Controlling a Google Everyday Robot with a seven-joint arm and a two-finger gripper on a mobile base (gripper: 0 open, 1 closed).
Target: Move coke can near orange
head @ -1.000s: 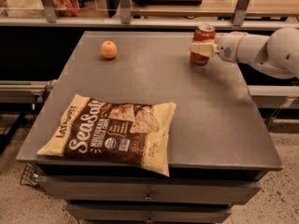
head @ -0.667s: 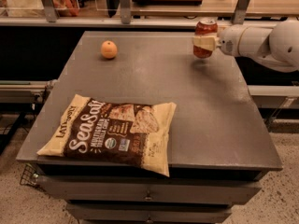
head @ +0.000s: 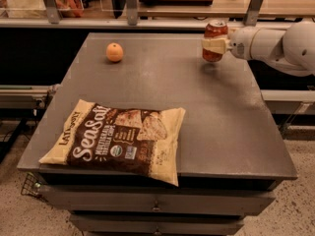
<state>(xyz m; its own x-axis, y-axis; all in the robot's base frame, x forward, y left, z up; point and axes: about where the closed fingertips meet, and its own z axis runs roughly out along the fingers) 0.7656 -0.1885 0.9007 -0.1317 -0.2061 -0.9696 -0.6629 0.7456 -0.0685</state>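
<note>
The coke can, red with a silver top, is held upright by my gripper at the table's far right, lifted a little above the surface with its shadow below it. The gripper's pale fingers are shut around the can's middle, and the white arm reaches in from the right edge. The orange, small and round, sits on the table at the far left, well apart from the can.
A large bag of Sea Salt tortilla chips lies flat at the front left of the grey table. Shelving with metal posts runs behind the table's far edge. Drawers sit below the table front.
The gripper has raised the coke can off the table and carried it slightly up and toward the far edge. The orange and the chip bag have not moved.
</note>
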